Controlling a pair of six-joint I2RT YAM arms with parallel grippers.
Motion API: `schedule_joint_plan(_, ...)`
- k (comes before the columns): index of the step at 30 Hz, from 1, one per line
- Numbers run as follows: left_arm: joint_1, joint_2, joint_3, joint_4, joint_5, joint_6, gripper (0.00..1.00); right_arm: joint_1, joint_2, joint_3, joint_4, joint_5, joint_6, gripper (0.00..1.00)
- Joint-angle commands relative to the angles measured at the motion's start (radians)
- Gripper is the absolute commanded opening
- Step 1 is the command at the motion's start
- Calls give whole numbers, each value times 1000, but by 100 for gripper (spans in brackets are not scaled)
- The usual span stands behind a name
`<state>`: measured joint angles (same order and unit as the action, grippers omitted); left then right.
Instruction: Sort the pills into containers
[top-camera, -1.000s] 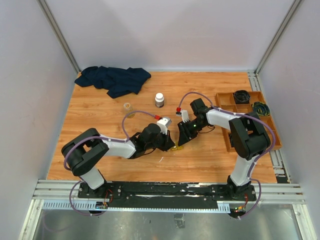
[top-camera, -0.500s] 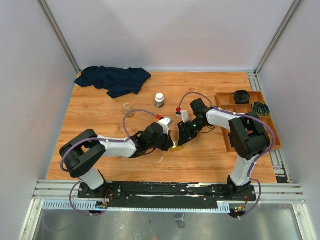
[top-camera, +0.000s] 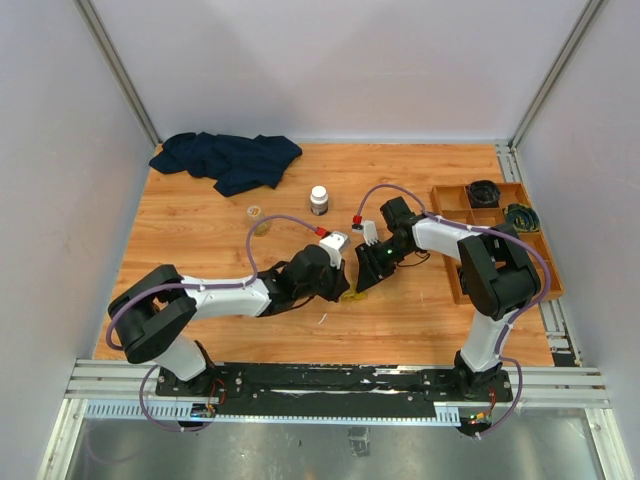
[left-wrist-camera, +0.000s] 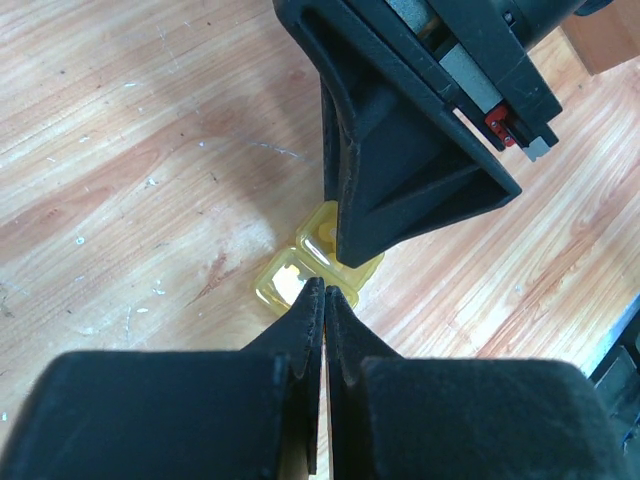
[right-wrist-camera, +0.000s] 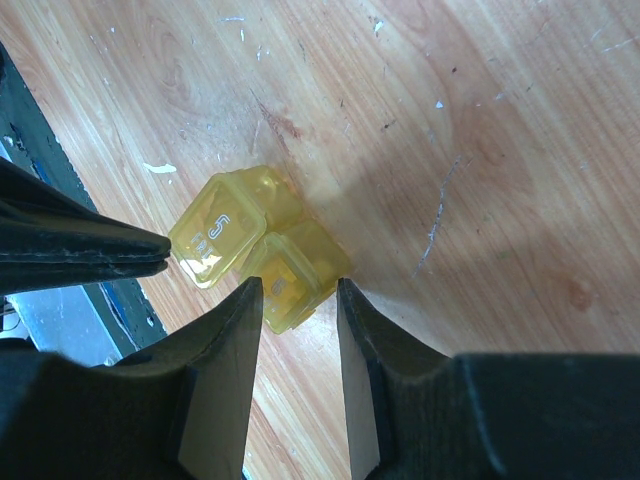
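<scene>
Wooden table is carrying everything, w/ a dark blue cloth lying crumpled at the far-left corner. White-capped bottle is standing upright approx. mid-back, well apart from the cloth. Brown compartment tray is sitting along the right edge (black coiled item is filling one rear compartment, a dark greenish bundle is lying just beside it).

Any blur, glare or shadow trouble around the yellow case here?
Top external: sharp, evenly lit, yellow case tiny and half hidden. Left wrist: case sharp, soft shadow on the table beside it. Right wrist: crisp, the lid's 5 legible, no glare.
</scene>
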<state>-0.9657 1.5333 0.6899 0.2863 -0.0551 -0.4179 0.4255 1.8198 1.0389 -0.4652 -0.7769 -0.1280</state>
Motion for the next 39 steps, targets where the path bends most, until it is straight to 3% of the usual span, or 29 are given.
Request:
schedule_joint_plan(1, -10, -28, 27, -19, -25, 23, 1, 21, 37, 3, -16, 90, -36, 36)
schedule_joint_plan(13, -14, 197, -39, 3, 3, -54, 0, 22, 37, 1, -17, 97, -35, 36)
schedule_joint_plan(21, -14, 12, -23, -43, -7, -24, 4, 21, 33, 8, -25, 87, -37, 38)
schedule_joint_plan(27, -14, -148, -72, -25, 16, -17, 11, 19, 18, 21, -38, 41, -50, 46)
schedule_joint_plan(33, -14, -277, -218, 131, 73, -20, 21, 10, -30, 32, -59, -22, -81, 60)
schedule_joint_plan(36, -15, -339, -306, 230, 92, -64, 24, -1, -68, 41, -83, -46, -118, 62)
schedule_joint_plan(39, -14, -444, -389, 308, 75, -96, 36, -14, -117, 53, -117, -53, -177, 63)
